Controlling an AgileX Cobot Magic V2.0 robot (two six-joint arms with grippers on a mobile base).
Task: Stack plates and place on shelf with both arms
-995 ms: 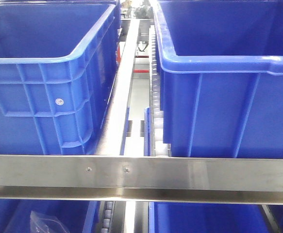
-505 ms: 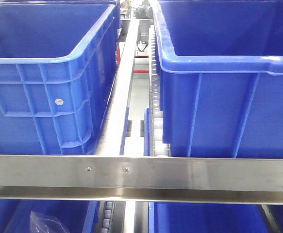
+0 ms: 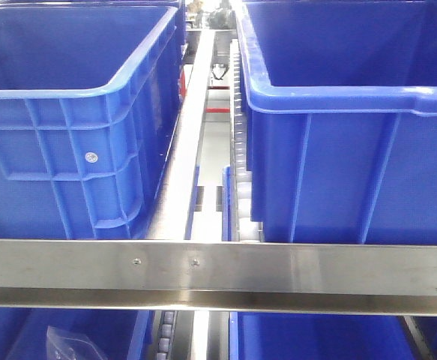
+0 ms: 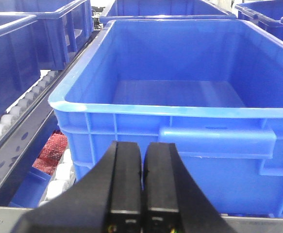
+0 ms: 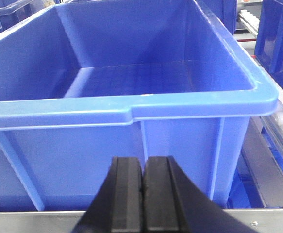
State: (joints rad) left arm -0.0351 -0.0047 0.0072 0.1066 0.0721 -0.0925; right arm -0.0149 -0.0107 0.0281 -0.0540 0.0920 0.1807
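No plates show in any view. My left gripper (image 4: 142,145) is shut with nothing between its black fingers, and it points at the near wall of an empty blue bin (image 4: 180,141). In the right wrist view my right gripper (image 5: 143,160) is likewise shut on nothing, facing the front wall of another empty blue bin (image 5: 83,141). Neither gripper nor arm appears in the front-facing view. The shelf shows there as a steel front rail (image 3: 218,274) with two blue bins (image 3: 76,165) (image 3: 353,165) standing behind it.
A steel divider (image 3: 188,150) and white rollers (image 3: 242,187) run between the bins. More blue bins (image 3: 308,337) and a clear plastic bag (image 3: 72,343) sit on the level below. Further bins (image 4: 29,39) stand left, beside a roller track (image 4: 15,114) and something red (image 4: 51,148).
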